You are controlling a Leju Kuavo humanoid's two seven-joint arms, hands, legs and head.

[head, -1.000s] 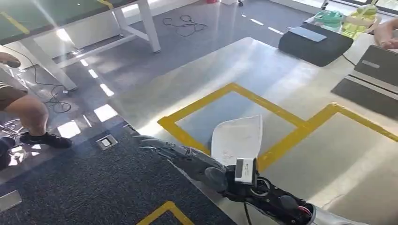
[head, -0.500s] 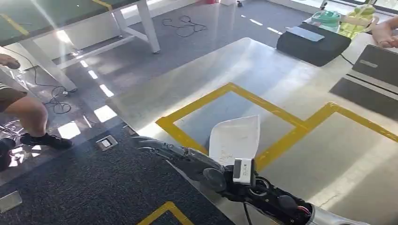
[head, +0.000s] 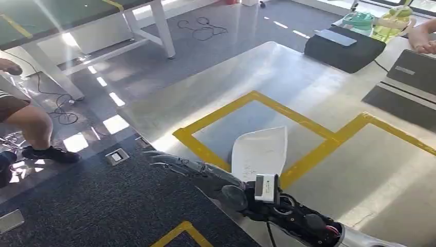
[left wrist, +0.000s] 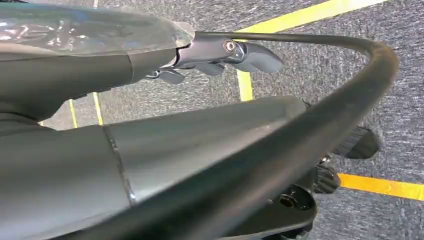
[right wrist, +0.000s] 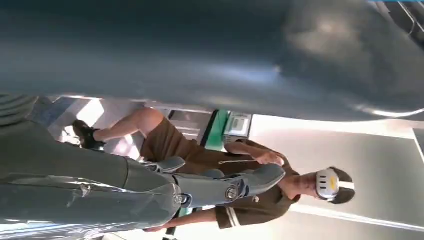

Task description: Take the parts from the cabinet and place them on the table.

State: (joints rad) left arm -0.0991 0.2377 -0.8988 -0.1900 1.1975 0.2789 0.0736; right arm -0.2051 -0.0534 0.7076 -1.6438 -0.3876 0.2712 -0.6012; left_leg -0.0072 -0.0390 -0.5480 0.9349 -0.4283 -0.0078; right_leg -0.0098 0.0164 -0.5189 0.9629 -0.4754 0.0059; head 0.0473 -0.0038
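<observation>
A white, flat, slightly curled part [head: 259, 149] lies on the steel table [head: 288, 72], inside a square of yellow tape [head: 205, 123] and over its near edge. Its lower edge is hidden behind my right forearm. My right hand [head: 190, 167] reaches leftward past the table's near corner, fingers stretched out and apart, with nothing in it. The right wrist view shows the same hand [right wrist: 215, 185] empty, pointing toward a seated person. My left hand [left wrist: 220, 55] hangs over grey carpet, its fingers loose and holding nothing.
A black case [head: 344, 49], dark flat pads [head: 411, 74] and green bottles [head: 393, 20] stand at the table's far right, next to a person's hand [head: 424, 38]. Another person [head: 25, 118] sits at the left. A second table [head: 154, 25] and floor cables [head: 203, 25] lie beyond.
My right forearm has edged very slightly left. The white part has stayed where it was.
</observation>
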